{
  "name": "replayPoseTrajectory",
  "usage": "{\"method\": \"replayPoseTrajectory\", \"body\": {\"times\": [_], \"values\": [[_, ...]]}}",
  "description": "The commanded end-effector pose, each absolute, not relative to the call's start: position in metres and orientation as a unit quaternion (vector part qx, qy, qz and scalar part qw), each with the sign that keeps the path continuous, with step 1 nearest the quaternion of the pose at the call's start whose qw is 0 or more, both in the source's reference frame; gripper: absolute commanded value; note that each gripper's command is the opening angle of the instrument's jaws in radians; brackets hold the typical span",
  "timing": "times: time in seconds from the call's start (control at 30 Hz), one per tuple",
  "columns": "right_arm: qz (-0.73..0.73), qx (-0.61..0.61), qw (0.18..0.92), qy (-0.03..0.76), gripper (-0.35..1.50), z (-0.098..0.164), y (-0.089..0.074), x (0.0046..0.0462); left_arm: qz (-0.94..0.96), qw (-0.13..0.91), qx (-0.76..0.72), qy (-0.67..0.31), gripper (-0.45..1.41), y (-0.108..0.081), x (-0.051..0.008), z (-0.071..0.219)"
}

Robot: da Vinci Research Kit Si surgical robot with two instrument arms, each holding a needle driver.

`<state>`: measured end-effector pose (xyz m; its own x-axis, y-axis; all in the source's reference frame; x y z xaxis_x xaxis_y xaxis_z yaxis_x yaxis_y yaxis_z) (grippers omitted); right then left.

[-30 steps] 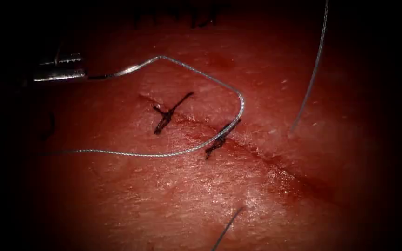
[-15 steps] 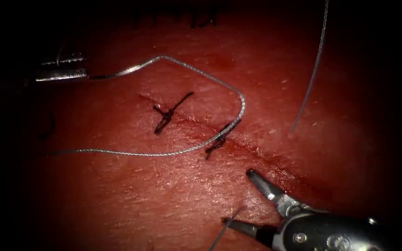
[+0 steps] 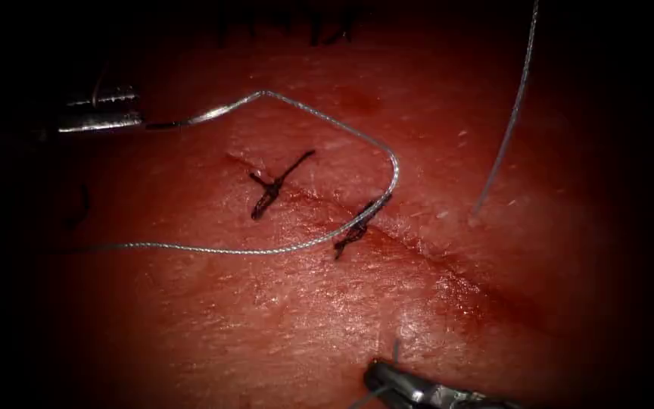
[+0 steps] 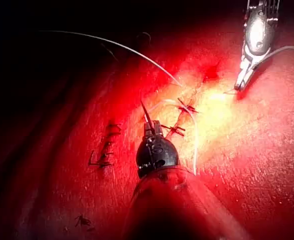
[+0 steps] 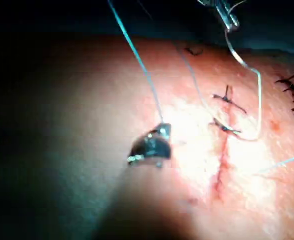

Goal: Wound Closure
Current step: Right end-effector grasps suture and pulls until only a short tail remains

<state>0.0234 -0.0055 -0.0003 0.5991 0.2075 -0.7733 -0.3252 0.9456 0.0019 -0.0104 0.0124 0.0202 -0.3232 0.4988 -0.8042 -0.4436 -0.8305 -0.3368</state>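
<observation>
The left claw [image 3: 104, 112] is clenched on the needle [image 3: 206, 113] near one end, clear of the tissue [image 3: 266, 318], and the right claw [image 3: 378, 373] grips thread [image 3: 266, 251], so a pull could snag the slack loop between them on a stitch [image 3: 357, 227].

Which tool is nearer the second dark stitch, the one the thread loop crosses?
Right. The right tool sits below the second stitch on the cut; the left tool holds the needle's end, farther off at upper left.
</observation>
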Motion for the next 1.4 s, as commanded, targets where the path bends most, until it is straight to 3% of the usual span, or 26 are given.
{"method": "replayPoseTrajectory", "body": {"times": [0.03, 0.47, 0.5, 0.53, 0.57, 0.6, 0.67, 0.77, 0.83, 1.0, 1.13, 1.4], "values": [[0.144, -0.062, 0.89, 0.429, -0.35, -0.001, -0.008, 0.0245, 0.813, 0.289, -0.505, -0.027, -0.45, 0.012, -0.011, 0.021], [0.122, -0.024, 0.885, 0.448, -0.35, -0.011, -0.013, 0.0286, 0.813, 0.289, -0.505, -0.027, -0.45, 0.012, -0.0111, 0.021], [0.12, -0.019, 0.887, 0.446, -0.16, -0.012, -0.013, 0.0289, 0.813, 0.289, -0.505, -0.027, -0.45, 0.012, -0.0111, 0.021], [0.122, -0.016, 0.888, 0.443, 0.46, -0.012, -0.012, 0.0292, 0.813, 0.289, -0.505, -0.027, -0.45, 0.012, -0.0111, 0.021], [0.125, -0.018, 0.886, 0.445, 0.81, -0.011, -0.011, 0.0283, 0.813, 0.29, -0.505, -0.027, -0.45, 0.012, -0.011, 0.021], [0.132, -0.023, 0.884, 0.448, 1.06, -0.011, -0.01, 0.0278, 0.813, 0.289, -0.505, -0.027, -0.45, 0.012, -0.011, 0.021], [0.147, -0.042, 0.877, 0.455, 1.26, -0.01, -0.008, 0.0266, 0.813, 0.289, -0.505, -0.028, -0.45, 0.012, -0.0109, 0.02], [0.155, -0.047, 0.876, 0.454, 1.25, -0.008, -0.006, 0.0245, 0.813, 0.289, -0.505, -0.03, -0.45, 0.012, -0.0107, 0.02], [0.161, -0.055, 0.88, 0.444, 1.13, -0.006, -0.004, 0.0231, 0.813, 0.289, -0.505, -0.03, -0.45, 0.013, -0.0108, 0.02], [0.166, -0.067, 0.884, 0.433, 1.21, -0.002, -0.002, 0.0212, 0.812, 0.29, -0.505, -0.029, -0.45, 0.012, -0.0111, 0.02], [0.167, -0.077, 0.884, 0.429, 1.31, 0.001, -0.002, 0.0215, 0.812, 0.289, -0.506, -0.029, -0.45, 0.012, -0.0113, 0.021], [0.166, -0.069, 0.887, 0.426, 1.28, 0.004, -0.001, 0.0241, 0.812, 0.289, -0.506, -0.029, -0.45, 0.012, -0.0113, 0.021]]}}
